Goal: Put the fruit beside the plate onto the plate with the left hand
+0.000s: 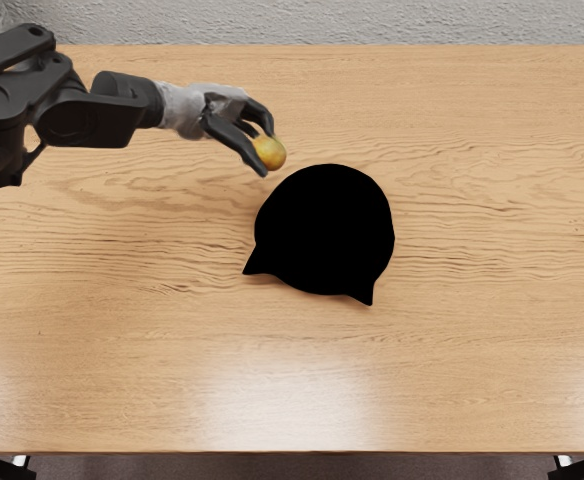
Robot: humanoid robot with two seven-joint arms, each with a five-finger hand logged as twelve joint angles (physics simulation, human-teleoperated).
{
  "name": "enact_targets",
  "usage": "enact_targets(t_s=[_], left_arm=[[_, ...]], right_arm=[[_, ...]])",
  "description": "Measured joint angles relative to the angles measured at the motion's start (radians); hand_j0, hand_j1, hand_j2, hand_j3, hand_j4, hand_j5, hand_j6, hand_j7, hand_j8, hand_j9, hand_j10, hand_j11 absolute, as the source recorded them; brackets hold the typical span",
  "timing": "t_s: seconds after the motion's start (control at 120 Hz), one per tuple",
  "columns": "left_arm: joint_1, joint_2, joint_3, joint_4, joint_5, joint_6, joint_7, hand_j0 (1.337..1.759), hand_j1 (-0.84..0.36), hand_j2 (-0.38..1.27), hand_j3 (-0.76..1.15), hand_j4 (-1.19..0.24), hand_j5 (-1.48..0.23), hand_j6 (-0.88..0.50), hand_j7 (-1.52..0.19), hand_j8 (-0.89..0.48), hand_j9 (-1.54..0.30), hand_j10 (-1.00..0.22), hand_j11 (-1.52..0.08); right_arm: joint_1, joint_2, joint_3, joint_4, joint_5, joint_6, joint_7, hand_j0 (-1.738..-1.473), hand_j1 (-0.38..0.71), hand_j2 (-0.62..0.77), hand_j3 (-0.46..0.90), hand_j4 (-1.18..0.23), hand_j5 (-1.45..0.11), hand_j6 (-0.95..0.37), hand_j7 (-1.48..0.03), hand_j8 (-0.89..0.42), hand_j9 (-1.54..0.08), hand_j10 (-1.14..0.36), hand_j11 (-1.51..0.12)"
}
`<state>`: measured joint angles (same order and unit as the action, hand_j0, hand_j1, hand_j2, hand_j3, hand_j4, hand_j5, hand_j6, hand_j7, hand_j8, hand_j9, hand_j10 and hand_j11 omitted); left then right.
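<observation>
A small yellow-orange fruit (pixel 269 152) is gripped by my left hand (pixel 244 128), whose arm comes in from the picture's left edge. The dark fingers curl around the fruit from above and from the left. A flat black plate (pixel 324 232) lies on the wooden table, just right of and below the hand. The fruit sits near the plate's upper left rim, outside it. Whether the fruit touches the table or is lifted off it I cannot tell. No right arm shows.
The wooden table (pixel 472 350) spreads wide around the plate, with its front edge near the bottom of the view. A grey wall runs along the far edge. Two dark feet show at the bottom corners.
</observation>
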<state>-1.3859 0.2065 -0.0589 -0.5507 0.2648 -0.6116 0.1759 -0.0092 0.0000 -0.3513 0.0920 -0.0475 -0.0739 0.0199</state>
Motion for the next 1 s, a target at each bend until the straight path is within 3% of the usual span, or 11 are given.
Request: enact_targets(t_s=[0.108,0.258,0.317,0.35,0.533,0.725,1.0], left_arm=[[-0.002,-0.053,-0.035,-0.027,-0.007,-0.002,0.044,1.655,-0.39,0.69,0.00,-0.83,-1.20,-0.38,-1.15,-0.45,-1.14,-0.86,-1.15],[-0.002,-0.089,-0.048,-0.035,-0.012,-0.003,0.087,1.655,-0.50,0.95,0.00,-0.84,-1.20,-0.37,-1.16,-0.44,-1.15,-0.86,-1.15],[-0.002,-0.090,-0.050,-0.032,-0.012,-0.003,0.094,1.654,-0.51,0.96,0.00,-0.84,-1.20,-0.38,-1.16,-0.45,-1.15,-0.86,-1.15],[0.000,-0.100,-0.051,-0.025,-0.012,-0.002,0.093,1.654,-0.47,0.89,0.00,-0.80,-1.14,-0.39,-1.10,-0.47,-1.10,-0.83,-1.10],[0.002,-0.111,-0.052,-0.005,-0.023,0.050,0.052,1.657,-0.05,0.38,0.00,-0.38,-0.53,-0.21,-0.52,-0.24,-0.52,-0.39,-0.52],[0.052,-0.078,-0.099,0.004,-0.042,0.060,0.037,1.657,0.18,0.15,0.00,-0.16,-0.22,-0.10,-0.22,-0.11,-0.22,-0.17,-0.22],[0.192,0.154,-0.112,0.061,-0.046,0.061,-0.138,1.658,0.29,0.04,0.00,-0.06,-0.08,-0.04,-0.08,-0.04,-0.08,-0.06,-0.08]], right_arm=[[0.000,0.000,0.000,0.000,0.000,0.000,0.000,-1.658,-0.35,0.00,0.00,0.00,0.00,0.00,0.00,0.00,0.00,0.00,0.00],[0.000,0.000,0.000,0.000,0.000,0.000,0.000,-1.658,-0.35,0.00,0.00,0.00,0.00,0.00,0.00,0.00,0.00,0.00,0.00],[0.000,0.000,0.000,0.000,0.000,0.000,0.000,-1.658,-0.35,0.00,0.00,0.00,0.00,0.00,0.00,0.00,0.00,0.00,0.00],[0.000,0.000,0.000,0.000,0.000,0.000,0.000,-1.658,-0.35,0.00,0.00,0.00,0.00,0.00,0.00,0.00,0.00,0.00,0.00],[0.000,0.000,0.000,0.000,0.000,0.000,0.000,-1.658,-0.35,0.00,0.00,0.00,0.00,0.00,0.00,0.00,0.00,0.00,0.00],[0.000,0.000,0.000,0.000,0.000,0.000,0.000,-1.658,-0.35,0.00,0.00,0.00,0.00,0.00,0.00,0.00,0.00,0.00,0.00],[0.000,0.000,0.000,0.000,0.000,0.000,0.000,-1.658,-0.35,0.00,0.00,0.00,0.00,0.00,0.00,0.00,0.00,0.00,0.00]])
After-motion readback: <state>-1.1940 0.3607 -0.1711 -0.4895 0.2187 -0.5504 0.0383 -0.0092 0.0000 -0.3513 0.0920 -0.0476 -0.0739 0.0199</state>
